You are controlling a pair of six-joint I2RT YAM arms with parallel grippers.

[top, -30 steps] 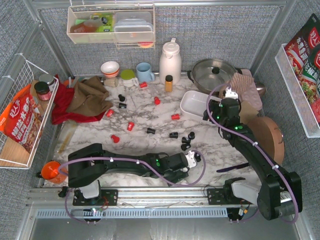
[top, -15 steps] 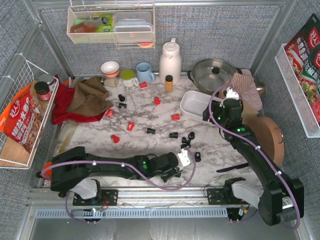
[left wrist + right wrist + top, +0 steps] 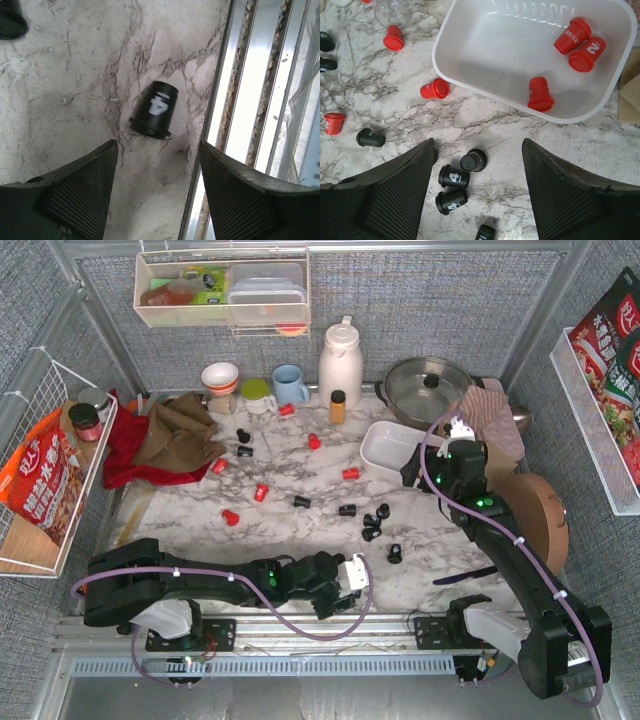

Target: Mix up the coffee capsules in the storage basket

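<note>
Checking the left wrist view, you are seeing the left gripper (image 3: pixel 157 147) spread wide, empty, one black capsule (image 3: pixel 154 116) lying just ahead. The right gripper (image 3: pixel 478 144) is hovering equally spread beside the storage basket (image 3: pixel 505 55); only its wrist view is showing three red capsules (image 3: pixel 540 94) inside.
</note>
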